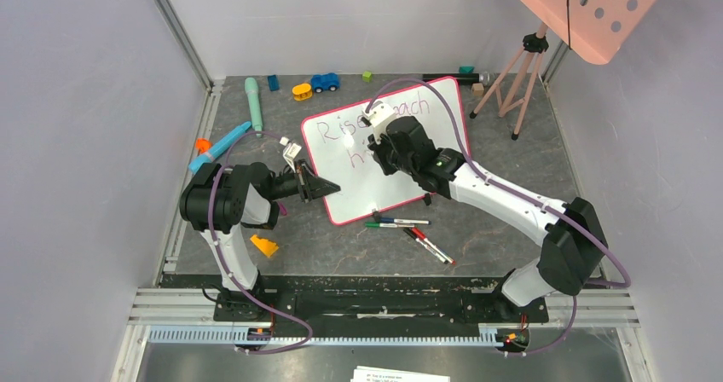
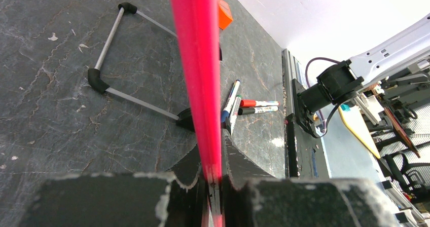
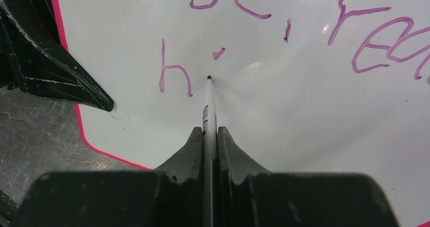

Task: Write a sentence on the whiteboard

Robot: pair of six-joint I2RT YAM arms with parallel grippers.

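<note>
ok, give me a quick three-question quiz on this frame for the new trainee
1. True or false: the left fingers clamp the whiteboard by its pink rim.
2. Relative to the "h", the tip of the marker in the right fingers rests: A) to its left B) just to its right C) off the board.
3. Fill in: the second line of the sentence holds one finished letter, ___.
Key: 1 true; 2 B; 3 h.

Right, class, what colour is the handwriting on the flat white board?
Purplish-pink: the handwritten marker ink shows best in the right wrist view.
</note>
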